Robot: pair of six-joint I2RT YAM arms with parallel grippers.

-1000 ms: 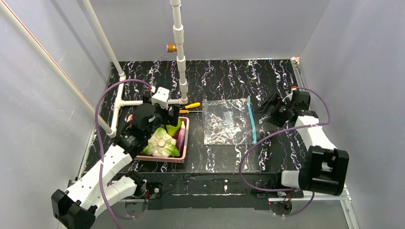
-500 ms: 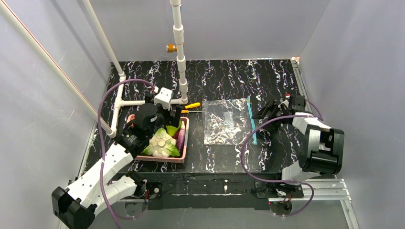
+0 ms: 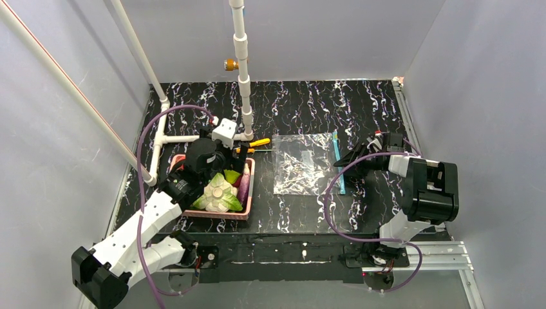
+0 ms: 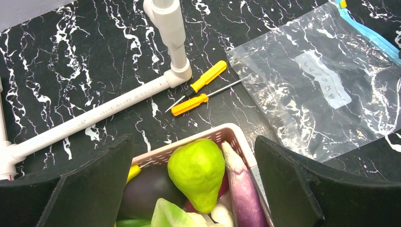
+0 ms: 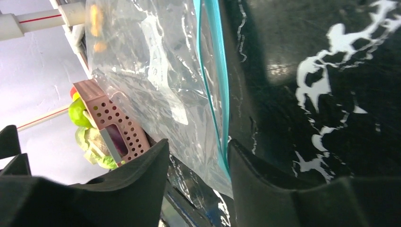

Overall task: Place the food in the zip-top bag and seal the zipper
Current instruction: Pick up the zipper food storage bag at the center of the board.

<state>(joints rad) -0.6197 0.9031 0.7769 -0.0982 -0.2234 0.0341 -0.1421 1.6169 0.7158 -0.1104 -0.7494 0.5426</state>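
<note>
– On the black marbled table (image 3: 309, 103), is the clear square zip-top bag (image 3: 302, 164) filled yet?
– No. It lies flat and empty, its teal-blue zipper strip (image 5: 216, 71) along the right edge. The green toy pear (image 4: 198, 168), white-and-green leafy head (image 3: 219, 193) and purple oblong piece (image 4: 243, 194) sit in the pink perforated basket (image 4: 227, 135) to its left.
– And the grippers?
– The right gripper (image 5: 196, 151) straddles the zipper, jaws half spread, visibly pinching nothing. The left gripper (image 4: 193, 156) hangs wide open over the pear. Loading and sealing remain.
</note>
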